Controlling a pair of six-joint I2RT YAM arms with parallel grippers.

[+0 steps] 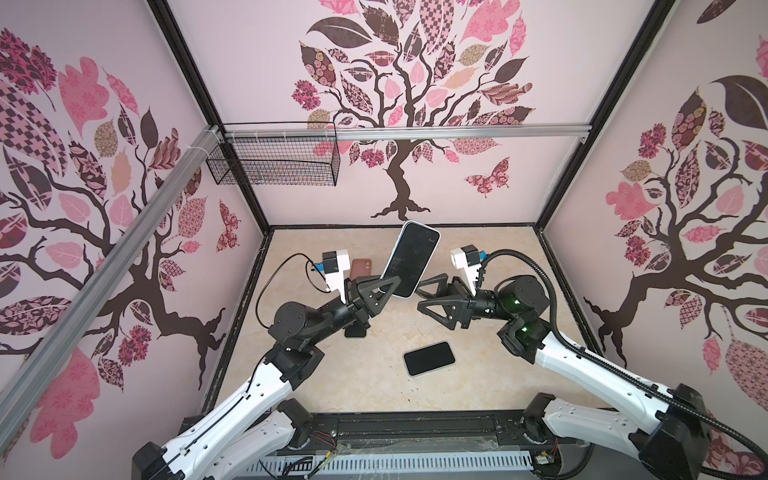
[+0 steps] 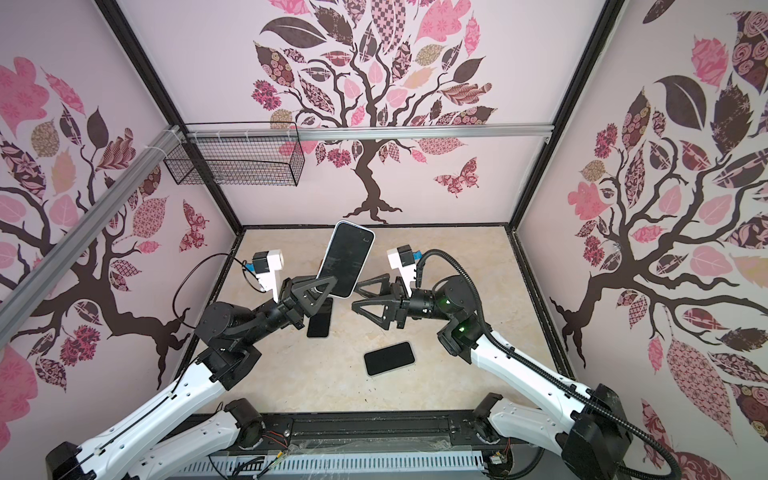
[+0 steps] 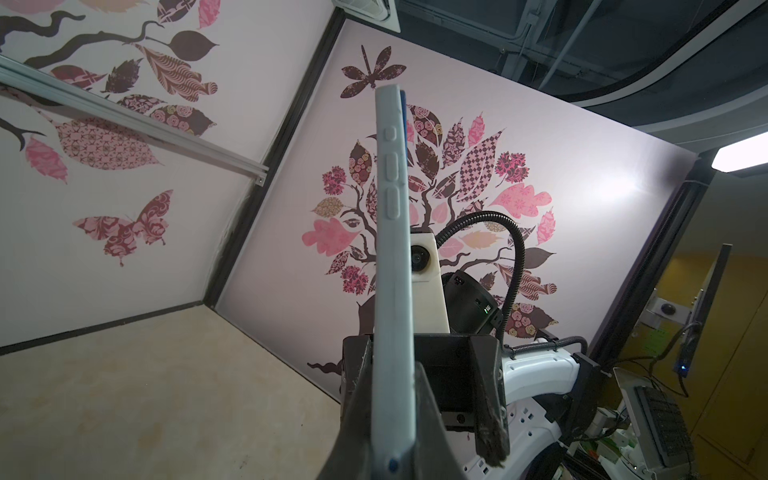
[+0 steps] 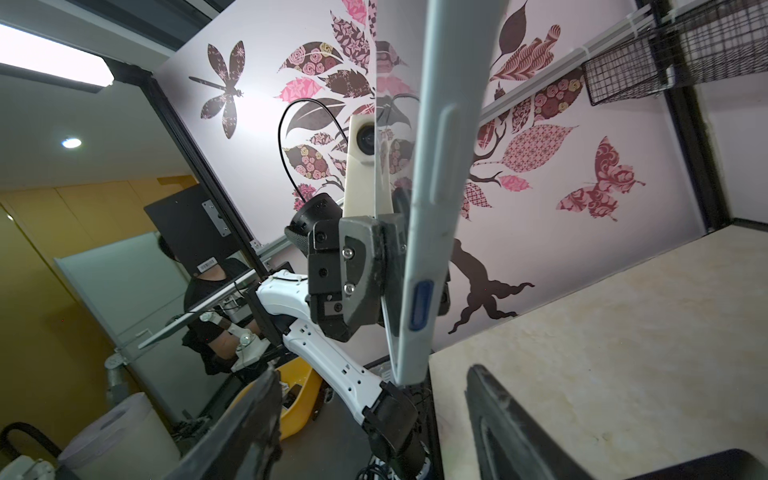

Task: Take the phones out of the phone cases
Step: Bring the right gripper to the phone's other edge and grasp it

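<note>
High over the middle of the table point(image 1: 353, 386), the phone point(image 1: 411, 259) is up in the air, tilted, with its dark screen facing up in both top views. It sits inside the phone case point(image 3: 392, 291). The left gripper point(image 1: 388, 286) pinches it tight near the bottom end, one finger on each flat side. The right gripper point(image 1: 422, 296) is just beside that same end with its jaws spread apart — in the right wrist view the phone's bottom corner hangs between the two fingers point(image 4: 249, 424) and touches neither. Down below, a black phone point(image 1: 429, 358) lies flat on the table. Another dark phone point(image 2: 320, 318) lies under the left gripper, partly hidden by it, and a flat brown-red thing point(image 1: 360, 269) shaped like a phone lies farther back. The phone case is pale grey-blue with three raised button bumps on its side — a thin strip of blue phone peeks out past its edge. The table is cream and looks like marble. Pink walls point(image 1: 498, 187) with dark trees and butterflies stand around it, and a black wire basket point(image 1: 274, 160) hangs on the back rail.
</note>
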